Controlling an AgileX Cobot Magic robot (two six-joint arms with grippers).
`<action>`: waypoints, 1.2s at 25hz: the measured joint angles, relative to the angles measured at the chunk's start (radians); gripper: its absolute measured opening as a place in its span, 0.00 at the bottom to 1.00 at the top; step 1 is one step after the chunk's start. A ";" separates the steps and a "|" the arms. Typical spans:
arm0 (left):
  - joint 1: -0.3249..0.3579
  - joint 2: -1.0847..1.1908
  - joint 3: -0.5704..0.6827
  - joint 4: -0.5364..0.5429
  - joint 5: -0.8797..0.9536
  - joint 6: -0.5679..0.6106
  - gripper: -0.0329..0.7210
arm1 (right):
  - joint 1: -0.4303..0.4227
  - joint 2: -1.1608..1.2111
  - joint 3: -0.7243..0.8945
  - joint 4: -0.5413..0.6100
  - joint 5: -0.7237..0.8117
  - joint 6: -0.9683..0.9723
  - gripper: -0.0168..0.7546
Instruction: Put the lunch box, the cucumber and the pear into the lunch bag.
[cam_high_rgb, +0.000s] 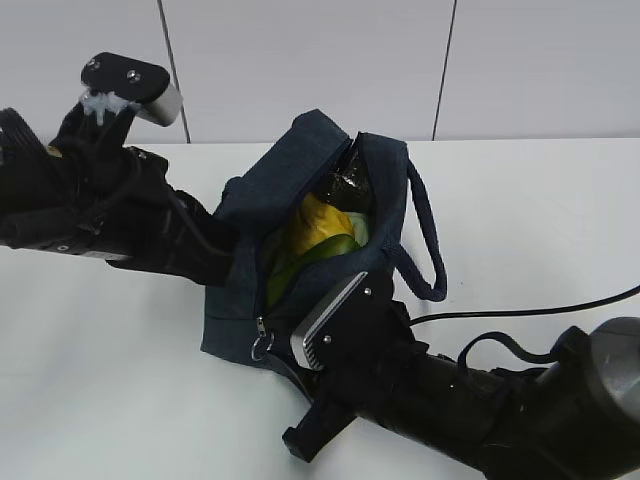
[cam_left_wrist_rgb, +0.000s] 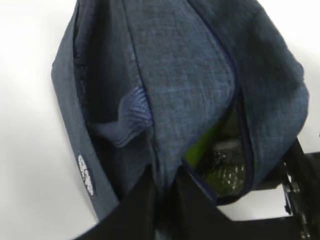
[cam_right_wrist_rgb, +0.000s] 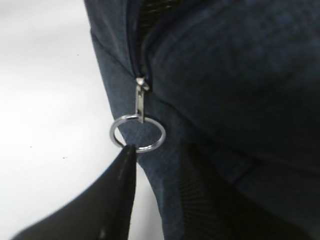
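navy bag (cam_high_rgb: 300, 190) open on the white worktop (cam_high_rgb: 110, 380), fruit inside

the bag (cam_left_wrist_rgb: 190, 85) is boxy dark denim-like fabric, zipper parted along the top, a loop handle (cam_high_rgb: 428, 240) hanging off its right side. in the opening lie the yellow pear (cam_high_rgb: 318, 226) and, just below it, the green cucumber (cam_high_rgb: 322, 254); something dark and glossy sits at the far end. the left end effector (cam_left_wrist_rgb: 162, 192) is pinched together on the bag's left wall. the right end effector (cam_right_wrist_rgb: 155, 200) is at the bag's near corner, one finger (cam_right_wrist_rgb: 122, 175) touching the silver zip ring (cam_right_wrist_rgb: 137, 133); its jaws stand partly apart, grip uncertain.
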 joint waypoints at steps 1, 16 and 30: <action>0.000 0.000 0.000 0.003 -0.008 0.000 0.05 | 0.000 0.000 0.000 -0.016 0.000 -0.001 0.34; 0.000 0.000 0.000 -0.008 -0.092 0.000 0.23 | 0.000 0.000 0.000 -0.094 -0.020 -0.001 0.34; 0.005 -0.009 0.000 0.049 -0.067 0.000 0.52 | 0.000 0.000 0.000 -0.083 -0.026 -0.001 0.34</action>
